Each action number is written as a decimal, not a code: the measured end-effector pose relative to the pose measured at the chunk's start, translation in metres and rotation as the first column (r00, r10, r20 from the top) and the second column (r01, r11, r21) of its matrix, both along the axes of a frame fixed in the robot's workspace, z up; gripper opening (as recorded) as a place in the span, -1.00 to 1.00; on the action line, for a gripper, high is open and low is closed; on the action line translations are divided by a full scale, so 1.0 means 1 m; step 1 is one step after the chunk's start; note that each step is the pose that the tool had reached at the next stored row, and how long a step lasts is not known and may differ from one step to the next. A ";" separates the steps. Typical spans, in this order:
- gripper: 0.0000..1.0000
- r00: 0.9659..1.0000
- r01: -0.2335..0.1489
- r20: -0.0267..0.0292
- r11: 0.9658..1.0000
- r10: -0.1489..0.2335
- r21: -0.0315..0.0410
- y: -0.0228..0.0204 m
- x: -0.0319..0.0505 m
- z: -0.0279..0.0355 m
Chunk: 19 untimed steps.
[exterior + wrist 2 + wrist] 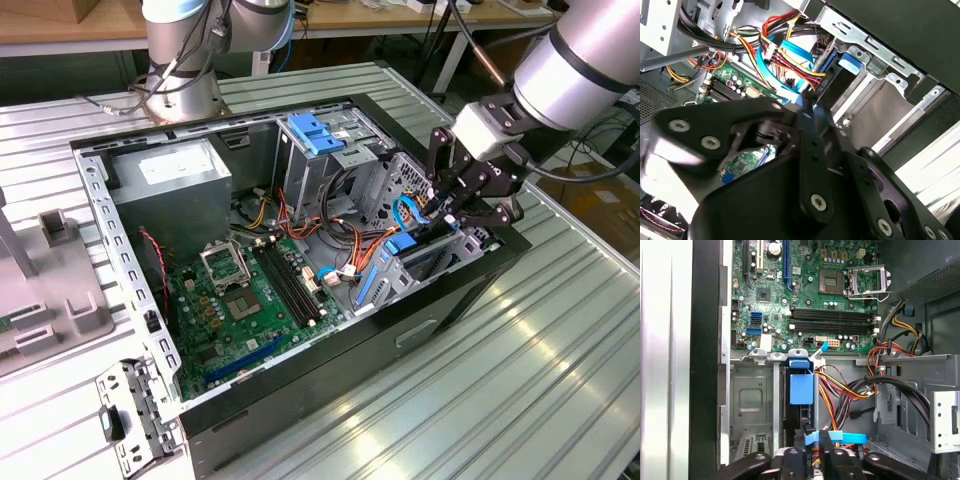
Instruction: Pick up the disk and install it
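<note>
Exterior view shows the black multi-link gripper (462, 205) lowered over the drive bay at the front of the open black computer case (420, 330), apparently closing on the flat disk with blue plastic side rails (415, 250), which stands on edge partly inside the bay. If the disk goes down tilted, its rails could jam against the grey metal bay walls (752, 400), or snag the red, yellow and black cable bundle (850, 387) just beside it.

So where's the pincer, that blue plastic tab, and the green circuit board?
pincer (455, 205), exterior view, between its black fingertips above the drive bay.
blue plastic tab (801, 387), first wrist view, on its flat face.
green circuit board (805, 295), first wrist view, on bare board beside the processor socket.
</note>
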<state>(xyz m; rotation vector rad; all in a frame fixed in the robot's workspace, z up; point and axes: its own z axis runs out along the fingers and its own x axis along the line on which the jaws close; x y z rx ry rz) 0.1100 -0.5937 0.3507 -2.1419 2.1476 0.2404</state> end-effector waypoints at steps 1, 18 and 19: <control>-0.56 1.000 0.000 0.000 1.000 0.000 0.000 0.0002 0.0000 -0.0001; -0.79 1.000 0.000 -0.010 1.000 0.000 0.000 -0.0024 0.0022 -0.0064; -0.79 1.000 0.000 -0.010 1.000 0.000 0.001 -0.0024 0.0024 -0.0043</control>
